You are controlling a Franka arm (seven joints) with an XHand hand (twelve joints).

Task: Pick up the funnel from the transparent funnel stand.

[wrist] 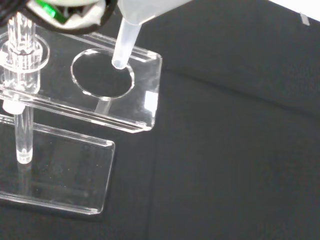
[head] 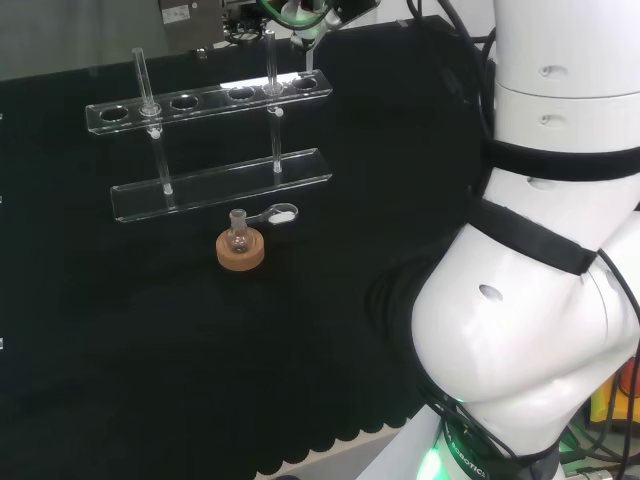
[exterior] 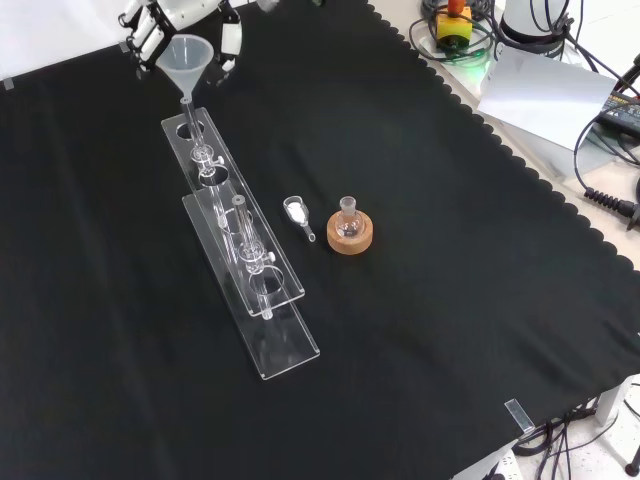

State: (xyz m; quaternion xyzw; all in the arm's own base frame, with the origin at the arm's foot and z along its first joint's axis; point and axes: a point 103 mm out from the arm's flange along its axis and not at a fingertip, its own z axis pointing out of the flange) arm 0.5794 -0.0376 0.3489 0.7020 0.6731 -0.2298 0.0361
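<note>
One funnel (exterior: 184, 57) in robot hand (exterior: 150, 30), tip over stand (exterior: 240, 250) hole, no legible txt

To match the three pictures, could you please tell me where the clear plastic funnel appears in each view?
Head view: at top centre, in the hand, above the stand.
Front view: clear plastic funnel at top left, in the hand, above the stand's far end.
Wrist view: its stem over the end hole.
Shared landmark: transparent funnel stand.

The hand (exterior: 165, 25) grips the funnel (exterior: 185, 60) above the stand (exterior: 262, 300).
</note>
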